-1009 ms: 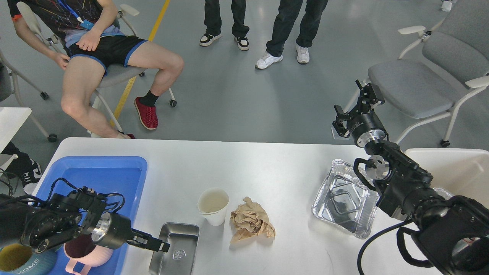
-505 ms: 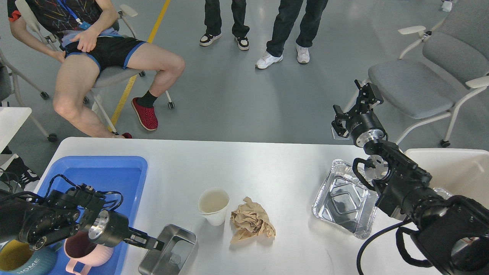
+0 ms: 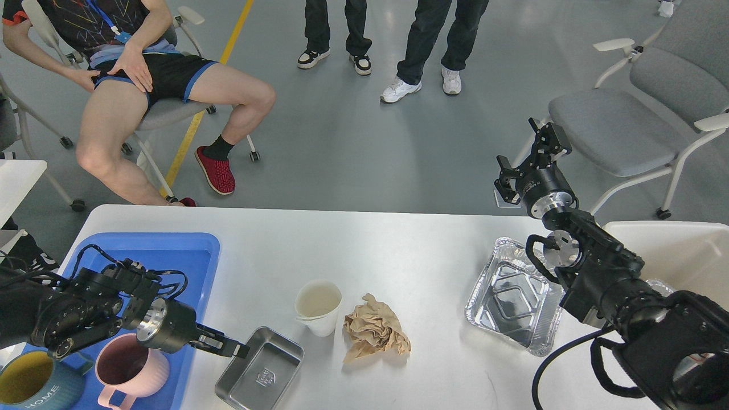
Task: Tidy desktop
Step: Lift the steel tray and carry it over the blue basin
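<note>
The white desktop (image 3: pixel 398 250) spans the lower view. My left gripper (image 3: pixel 236 348) is shut on the left rim of a small steel tray (image 3: pixel 263 371) and holds it skewed near the front edge. A white paper cup (image 3: pixel 318 304) stands mid-table, close to a crumpled brown paper (image 3: pixel 373 333) to its right. An empty foil tray (image 3: pixel 512 296) lies at the right. My right gripper (image 3: pixel 532 162) is open and empty, raised past the table's far edge above the foil tray.
A shallow blue tray (image 3: pixel 154 256) at the left holds a pink mug (image 3: pixel 128 370) and a teal mug (image 3: pixel 28 387). A white bin (image 3: pixel 672 250) stands at the right edge. People and chairs are beyond the table.
My left gripper has lifted the steel tray by its rim, tipped it, then swung it into a skewed pose slightly left. The right arm has not moved.
</note>
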